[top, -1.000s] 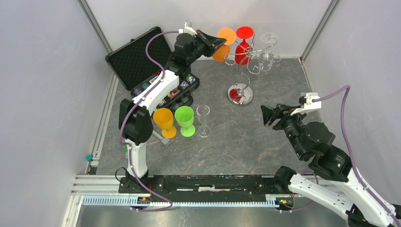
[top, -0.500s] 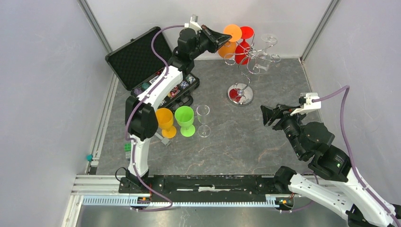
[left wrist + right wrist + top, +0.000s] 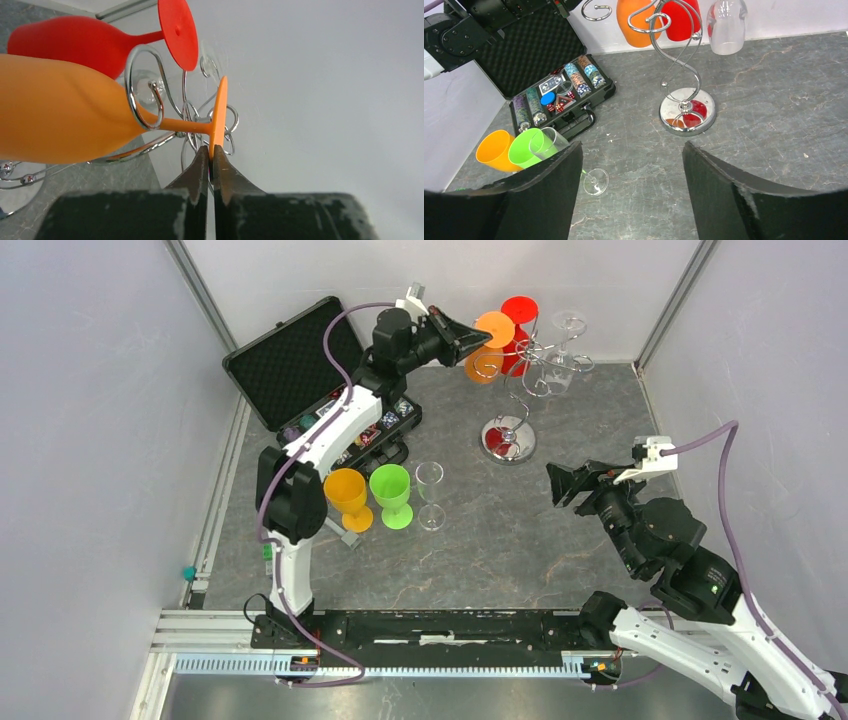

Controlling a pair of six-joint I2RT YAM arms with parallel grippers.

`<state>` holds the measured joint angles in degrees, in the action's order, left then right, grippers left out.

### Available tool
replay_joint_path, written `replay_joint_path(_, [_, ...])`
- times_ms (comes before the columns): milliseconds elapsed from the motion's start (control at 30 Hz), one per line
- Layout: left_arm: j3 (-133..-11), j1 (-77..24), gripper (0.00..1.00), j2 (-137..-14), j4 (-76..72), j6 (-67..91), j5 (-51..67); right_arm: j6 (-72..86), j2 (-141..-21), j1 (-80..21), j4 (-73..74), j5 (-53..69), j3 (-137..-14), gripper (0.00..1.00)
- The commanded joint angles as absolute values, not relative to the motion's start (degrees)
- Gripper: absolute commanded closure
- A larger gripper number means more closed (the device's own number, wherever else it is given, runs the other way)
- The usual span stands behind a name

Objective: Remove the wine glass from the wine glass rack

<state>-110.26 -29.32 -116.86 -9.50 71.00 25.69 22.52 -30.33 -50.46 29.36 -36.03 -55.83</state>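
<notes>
1. Pinching the rim of the orange wine glass (image 3: pixel 65 115) foot, the left gripper (image 3: pixel 210 152) has its fingers clenched tight on it.
2. The orange wine glass is held at the rack's top left, with its stem free of the curled arm.
3. A red glass (image 3: pixel 75 42) hangs on the rack just behind the orange wine glass, and a clear glass (image 3: pixel 726 25) hangs at the rack's right.
4. The right gripper (image 3: pixel 631 145) has its fingers spread wide with nothing between them, well apart from the rack, near-right of its base.
5. A standing orange glass (image 3: pixel 347 495), a green glass (image 3: pixel 390 490) and a small clear glass (image 3: pixel 430 490) are upright on the table (image 3: pixel 500 540), near-left of the rack.
6. An open case (image 3: pixel 300 365) of chips sits left of the rack.
</notes>
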Motion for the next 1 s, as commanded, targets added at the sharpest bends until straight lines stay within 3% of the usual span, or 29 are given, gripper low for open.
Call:
replay_joint_path(0, [-106.72, -28.60, 0.98, -109.45, -12.66, 71.27, 28.75, 24.22, -30.61, -50.30, 27.40, -35.12, -55.33, 0.18])
replay_joint_path(233, [-96.75, -25.50, 0.98, -100.16, -13.10, 68.24, 27.27, 24.81, -29.47, -50.30, 24.55, -32.71, -52.53, 0.02])
replay_joint_path(600, [-75.60, -20.91, 0.98, -77.39, -15.88, 71.27, 27.40, 29.41, -29.38, -50.25, 5.52, -18.18, -42.34, 0.02])
replay_joint_path(967, [-56.75, -21.13, 0.98, -54.70, -29.68, 95.06, 30.58, 41.91, -35.02, -50.33, -32.15, -5.24, -31.14, 0.02])
